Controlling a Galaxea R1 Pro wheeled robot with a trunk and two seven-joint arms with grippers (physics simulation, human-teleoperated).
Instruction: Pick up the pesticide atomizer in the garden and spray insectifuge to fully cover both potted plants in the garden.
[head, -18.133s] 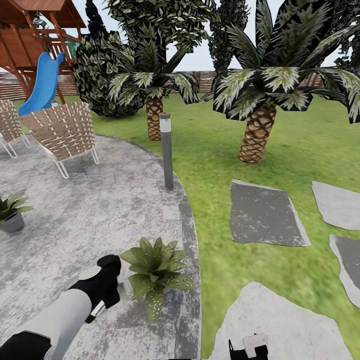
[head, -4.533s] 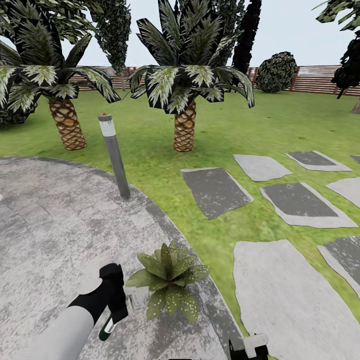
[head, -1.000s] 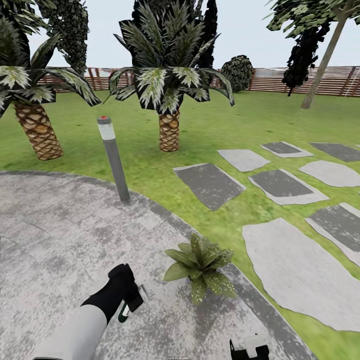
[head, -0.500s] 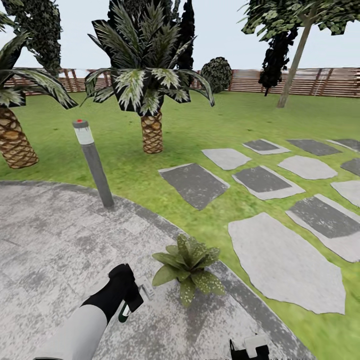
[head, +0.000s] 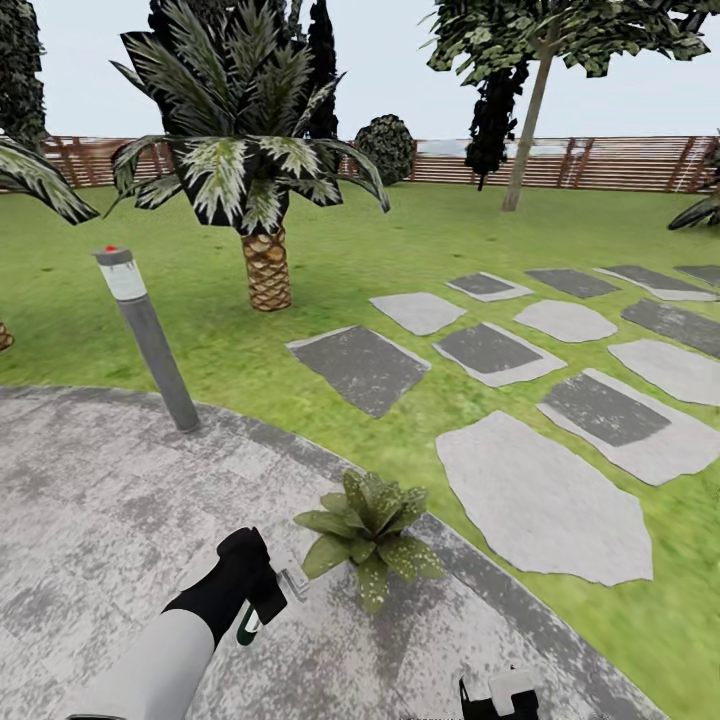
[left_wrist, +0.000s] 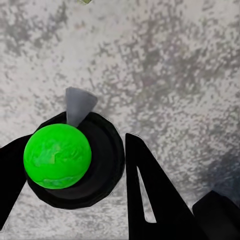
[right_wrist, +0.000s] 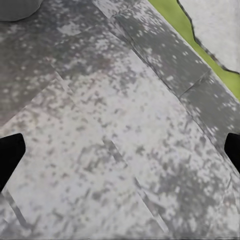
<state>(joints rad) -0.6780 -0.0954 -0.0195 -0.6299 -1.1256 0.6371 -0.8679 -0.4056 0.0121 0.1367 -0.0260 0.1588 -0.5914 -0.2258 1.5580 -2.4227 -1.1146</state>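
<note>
Atomizer: pesticide atomizer (head: 262, 606), one; clamped in the left end effector (head: 268, 597) just beside the plant, low over the patio (head: 90, 500). In the left wrist view its dark base with a green ball (left_wrist: 57, 156) sits between the black fingers (left_wrist: 150, 200), grey nozzle pointing toward the plant.
Potted plant: one potted plant (head: 368, 520) counted, at the patio's curved edge beside the lawn (head: 400, 240); its pot is hidden under the leaves.
Right end effector: right end effector (head: 498, 695), one; fingertips wide apart in the right wrist view, nothing between them.
Other counts: one lamp post (head: 150, 340); about twelve stepping stones (head: 540, 505); one full palm (head: 250, 180).
Risk, aim: nozzle appears directed toward the plant, but spray may miss some leaves.
Risk, coverage: far-side leaves may stay dry if sprayed from one side.
Risk, contact: arm close to the foliage; a sweep could knock the plant.
Risk, grip: slender bottle could slip or twist.
</note>
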